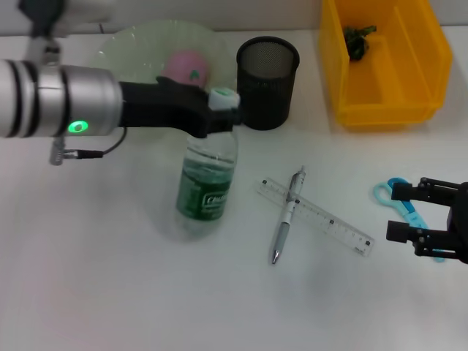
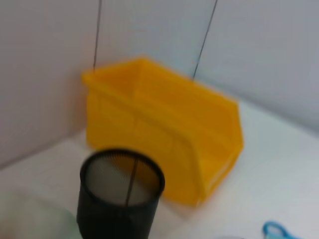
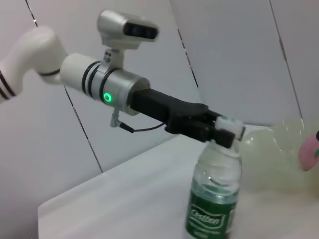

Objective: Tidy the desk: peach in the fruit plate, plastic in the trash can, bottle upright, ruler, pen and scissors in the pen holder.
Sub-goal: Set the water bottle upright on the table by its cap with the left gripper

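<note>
My left gripper (image 1: 219, 106) is shut on the white cap of the clear bottle (image 1: 208, 175), which is tilted; the right wrist view shows the same grip (image 3: 222, 132) on the bottle (image 3: 215, 199). The pink peach (image 1: 187, 66) lies in the green fruit plate (image 1: 128, 44). The black mesh pen holder (image 1: 268, 73) stands just right of the bottle cap. A clear ruler (image 1: 316, 216) and a pen (image 1: 287, 218) lie crossed mid-table. My right gripper (image 1: 395, 212) is open over the blue scissors (image 1: 406, 206). Dark plastic (image 1: 358, 40) lies in the yellow bin (image 1: 409, 95).
The yellow bin (image 2: 164, 129) stands at the back right against the wall, just right of the pen holder (image 2: 122, 194). The scissors' handle (image 2: 276, 230) shows at that view's edge. The plate (image 3: 279, 149) and peach (image 3: 310, 152) sit behind the bottle.
</note>
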Controlling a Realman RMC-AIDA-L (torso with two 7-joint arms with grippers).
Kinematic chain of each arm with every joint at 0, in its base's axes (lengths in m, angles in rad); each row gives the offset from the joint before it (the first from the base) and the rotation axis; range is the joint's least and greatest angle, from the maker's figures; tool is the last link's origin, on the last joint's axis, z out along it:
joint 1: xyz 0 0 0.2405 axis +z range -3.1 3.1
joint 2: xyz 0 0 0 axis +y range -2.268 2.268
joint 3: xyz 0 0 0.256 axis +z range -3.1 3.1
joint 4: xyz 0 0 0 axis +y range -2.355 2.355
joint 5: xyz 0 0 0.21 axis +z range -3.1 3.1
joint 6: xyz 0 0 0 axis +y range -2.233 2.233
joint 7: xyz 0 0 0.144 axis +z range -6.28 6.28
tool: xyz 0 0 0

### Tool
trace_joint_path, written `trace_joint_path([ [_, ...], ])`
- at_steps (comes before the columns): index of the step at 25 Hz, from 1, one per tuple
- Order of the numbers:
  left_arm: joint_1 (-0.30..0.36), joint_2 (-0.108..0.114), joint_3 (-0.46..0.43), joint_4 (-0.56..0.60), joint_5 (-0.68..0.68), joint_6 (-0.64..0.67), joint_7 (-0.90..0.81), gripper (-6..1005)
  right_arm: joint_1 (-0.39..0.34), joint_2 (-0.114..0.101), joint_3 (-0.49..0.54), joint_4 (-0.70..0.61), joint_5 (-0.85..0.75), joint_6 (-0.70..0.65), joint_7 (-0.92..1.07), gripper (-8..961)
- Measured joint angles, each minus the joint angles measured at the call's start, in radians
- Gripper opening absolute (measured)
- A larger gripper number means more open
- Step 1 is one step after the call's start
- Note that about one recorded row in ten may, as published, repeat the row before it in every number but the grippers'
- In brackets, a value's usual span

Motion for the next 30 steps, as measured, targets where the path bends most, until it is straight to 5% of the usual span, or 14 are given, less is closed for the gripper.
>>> trace_joint_path([
  [7,0.078,0.002,-0.099,-0.102,-0.309,0.009,0.305,451,0.010,0.003,0.018,0.000,0.001,-0.002,0.006,759],
  [13,0.076,0.002,-0.193,-0.313,-0.544,0.056,0.576,450,0.018,0.007,0.021,0.000,0.001,-0.003,0.015,759],
  [23,0.065,0.003,-0.290,-0.585,-0.759,0.247,0.968,450,0.026,0.012,0.033,0.003,0.001,-0.003,0.018,759],
  [30,0.067,0.003,-0.349,-0.693,-0.781,0.311,1.090,450,0.040,0.012,0.046,0.020,0.001,-0.003,0.018,760],
])
